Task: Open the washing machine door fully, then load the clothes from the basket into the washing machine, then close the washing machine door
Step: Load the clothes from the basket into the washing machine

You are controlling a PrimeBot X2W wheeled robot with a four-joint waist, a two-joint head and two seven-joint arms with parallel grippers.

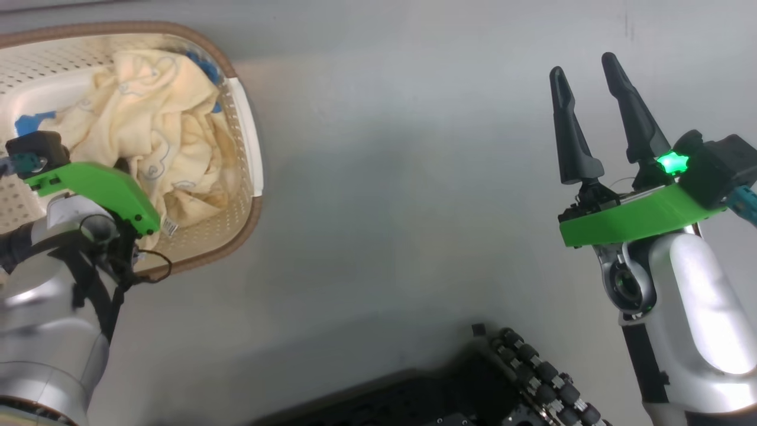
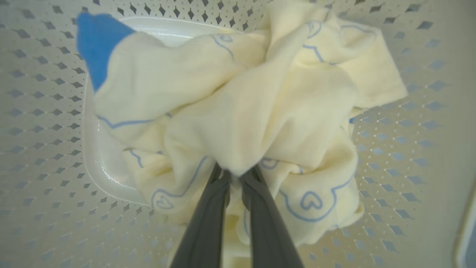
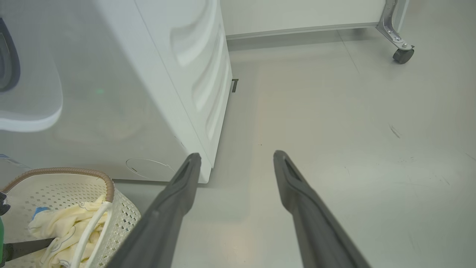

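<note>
1. Noting the surface first: pale grey glossy floor [image 1: 384,177], lightly scuffed, with a white wall at the far edge.
2. One castor [image 3: 402,56] on a metal leg.
3. One washing machine [image 3: 148,93], with one basket [image 1: 247,142] on the floor near it.
4. The clothes [image 2: 260,111] are bunched in the basket; I cannot count the pieces.
5. My left gripper [image 2: 236,173]: jaws pinched onto a fold of the clothes.
6. My right gripper [image 3: 238,156]: jaws wide apart and empty, over floor.
</note>
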